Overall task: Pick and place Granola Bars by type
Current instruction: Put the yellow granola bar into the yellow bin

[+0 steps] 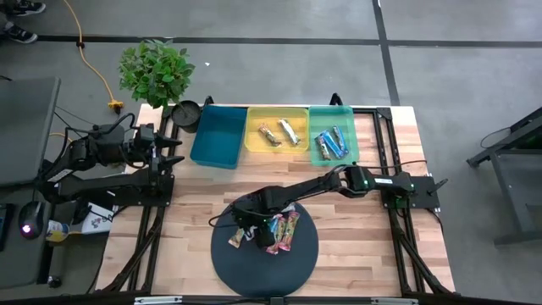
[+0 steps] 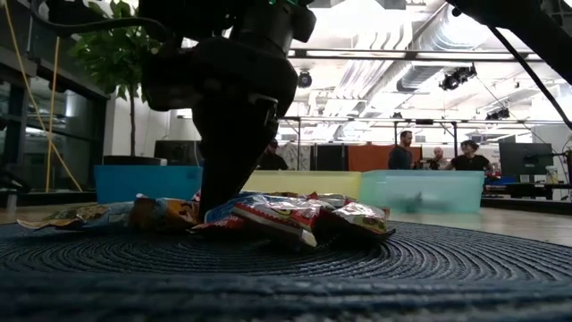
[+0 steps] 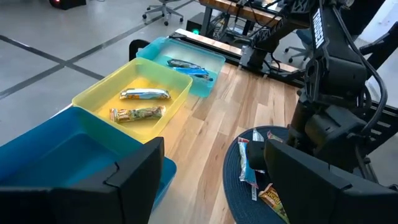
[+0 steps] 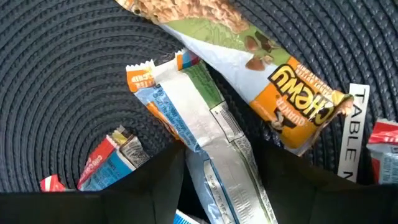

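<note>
Right wrist view: silver bar [image 4: 211, 143] lengthwise between fingers

The robot has two dark, almost black arms made of thick boxy beams and chunky joints. The right arm [image 1: 339, 181] has a small green light near its wrist. The left arm [image 1: 102, 151] has black cables looping beside it. Both sit on black metal frames. Their fingers [image 3: 134, 177] are black and taper to narrow tips.
</note>
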Robot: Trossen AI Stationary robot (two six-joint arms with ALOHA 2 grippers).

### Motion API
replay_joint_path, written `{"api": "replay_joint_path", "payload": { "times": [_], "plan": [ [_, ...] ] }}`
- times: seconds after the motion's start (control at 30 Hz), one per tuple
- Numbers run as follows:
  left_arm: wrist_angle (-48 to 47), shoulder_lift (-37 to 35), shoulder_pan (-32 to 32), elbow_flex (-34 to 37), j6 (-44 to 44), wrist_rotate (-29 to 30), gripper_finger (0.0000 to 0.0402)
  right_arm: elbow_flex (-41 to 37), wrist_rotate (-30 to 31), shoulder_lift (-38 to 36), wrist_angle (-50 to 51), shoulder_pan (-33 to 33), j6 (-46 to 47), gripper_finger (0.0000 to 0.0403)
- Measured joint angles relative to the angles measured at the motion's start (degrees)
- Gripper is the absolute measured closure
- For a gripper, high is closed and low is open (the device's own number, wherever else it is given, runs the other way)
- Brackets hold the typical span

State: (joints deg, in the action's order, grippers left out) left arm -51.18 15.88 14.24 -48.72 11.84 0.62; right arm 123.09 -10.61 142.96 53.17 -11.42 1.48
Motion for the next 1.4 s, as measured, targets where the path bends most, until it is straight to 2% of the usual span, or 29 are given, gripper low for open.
{"api": "replay_joint_path", "payload": {
  "times": [0.37,0.73,0.93,1.23,1.4],
  "plan": [
    [0.0,0.0,0.0,0.0,0.0,0.0,0.0129,0.0,0.6,0.2,-0.1,-0.2,1.3,0.0216],
    [0.0,0.0,0.0,0.0,0.0,0.0,0.0129,-0.1,0.8,0.2,0.0,-0.2,1.3,0.0275],
    [0.0,0.0,0.0,0.0,0.0,0.0,0.0129,-0.1,0.6,0.3,0.1,-0.2,2.4,0.0291],
    [0.0,0.0,0.0,0.0,0.0,0.0,0.0129,2.0,-8.1,0.4,2.7,1.7,6.3,0.0298],
    [0.0,0.0,0.0,0.0,0.0,0.0,0.0129,5.4,-9.9,0.3,4.9,3.3,5.9,0.0298]
  ]
}}
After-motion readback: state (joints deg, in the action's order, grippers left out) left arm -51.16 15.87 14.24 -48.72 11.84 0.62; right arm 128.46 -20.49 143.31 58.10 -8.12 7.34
